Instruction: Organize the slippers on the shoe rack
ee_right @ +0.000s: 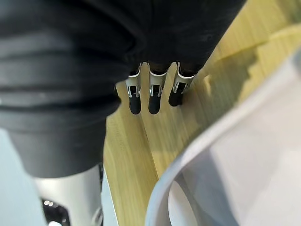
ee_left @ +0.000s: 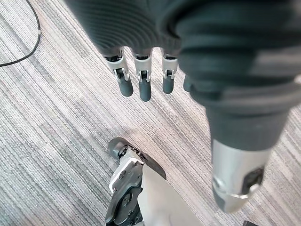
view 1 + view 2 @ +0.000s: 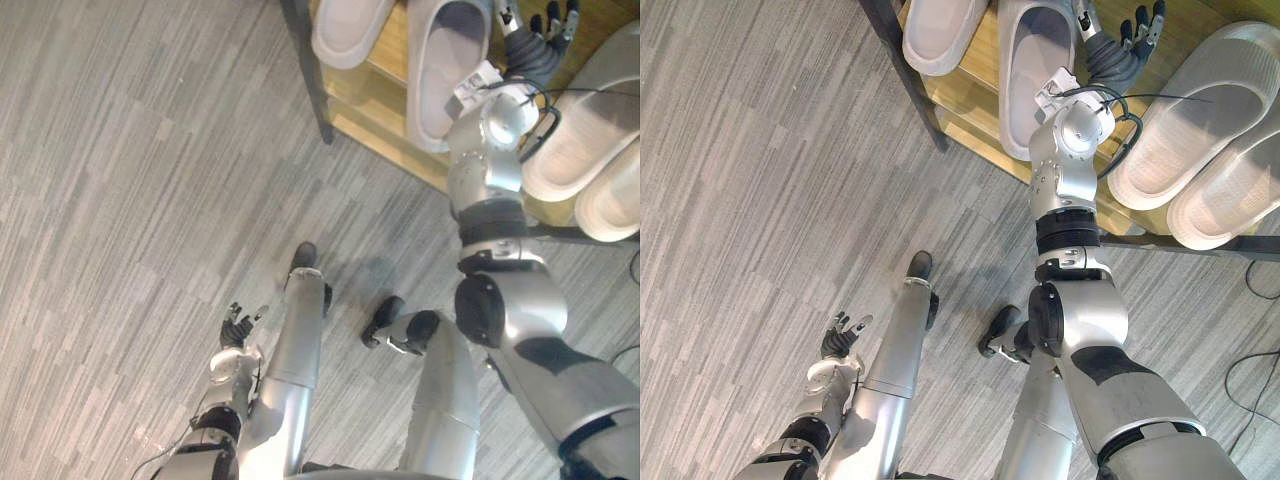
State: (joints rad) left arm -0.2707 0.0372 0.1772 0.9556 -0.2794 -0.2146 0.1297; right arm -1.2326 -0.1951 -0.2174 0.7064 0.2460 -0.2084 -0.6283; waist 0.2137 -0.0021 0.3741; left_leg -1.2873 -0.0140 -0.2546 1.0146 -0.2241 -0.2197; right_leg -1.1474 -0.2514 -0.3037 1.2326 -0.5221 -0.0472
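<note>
Currently my right hand (image 3: 540, 45) hovers, fingers spread and empty, over the shoe rack (image 3: 372, 95) between grey slipper (image 3: 440, 75) and white slipper (image 3: 590, 130), both cropped; left hand (image 3: 238, 325) relaxed open.

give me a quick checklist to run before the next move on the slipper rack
1. Right robot hand empty: ok, fingers straight, over bare shelf between the two pairs.
2. Left robot hand out of the way: ok, open, low over the floor.
3. Left pair level: not ok, inner slipper reaches further forward than outer slipper.
4. Right pair together: ok, third slipper and fourth slipper lie side by side.
5. Far ends of the slippers seated: cannot tell, out of frame.
</note>
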